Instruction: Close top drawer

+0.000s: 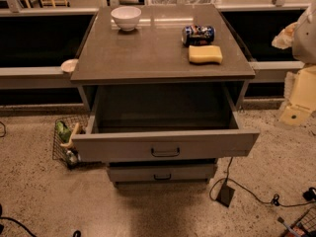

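Showing the top drawer [165, 144] pulled far out of the cabinet toward 6 o'clock, with its wide flat grey-brown front facing the camera and a small dark bar handle [165, 152] at the centre. Interior in deep shadow, back wall and floor barely separable, contents not discernible.

Directly below, at 6 o'clock of that front: a narrower lower drawer [161, 173], under the overhanging panel, with its front and a similar handle in sight. Speckled floor in sight below it.

On the cabinet top [148, 58]:
- At 11 o'clock, a white bowl [126, 18], upright.
- At 1 o'clock, a can [198, 34] lying on its side, label too blurred to read.
- Just beside the can toward 6 o'clock, a yellow sponge [205, 54], lying flat.

At 3 o'clock, cut off by the frame edge: pale cream arm segments, with the gripper [295, 113] among them, well apart from the drawer and touching nothing in sight. Outline too broken by the edge to tell whether open or closed.

At 8 o'clock, on the speckled floor: a wire basket [63, 144], partly hidden behind the drawer's left corner, holding something green and other items too dim to name.

At 9 o'clock, a small pale disc [69, 65] half tucked under the cabinet top's edge, identity unclear.

At 5 o'clock, a small dark box [226, 194] on a cable trailing toward the right edge.
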Robot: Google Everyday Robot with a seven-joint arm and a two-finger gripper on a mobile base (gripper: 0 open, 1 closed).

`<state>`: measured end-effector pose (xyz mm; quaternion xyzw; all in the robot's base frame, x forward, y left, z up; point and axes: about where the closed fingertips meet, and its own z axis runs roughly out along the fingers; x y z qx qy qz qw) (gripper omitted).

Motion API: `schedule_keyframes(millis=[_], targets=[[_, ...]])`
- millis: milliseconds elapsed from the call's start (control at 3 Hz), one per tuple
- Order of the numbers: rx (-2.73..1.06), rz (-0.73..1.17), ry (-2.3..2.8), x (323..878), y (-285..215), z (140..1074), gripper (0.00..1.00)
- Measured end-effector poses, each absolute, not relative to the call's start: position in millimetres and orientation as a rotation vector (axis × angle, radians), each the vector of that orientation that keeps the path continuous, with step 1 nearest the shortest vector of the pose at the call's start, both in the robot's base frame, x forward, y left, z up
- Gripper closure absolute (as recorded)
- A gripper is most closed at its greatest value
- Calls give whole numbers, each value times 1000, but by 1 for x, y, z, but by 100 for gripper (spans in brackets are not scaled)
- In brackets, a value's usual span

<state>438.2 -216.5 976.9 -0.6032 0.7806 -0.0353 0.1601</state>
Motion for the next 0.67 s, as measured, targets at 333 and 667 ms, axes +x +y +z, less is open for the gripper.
schedule_keyframes(millis=[333,667], targets=[[-1724,-88,2217,438,-215,977,0],[-1817,76,2159,443,-198,924,0]])
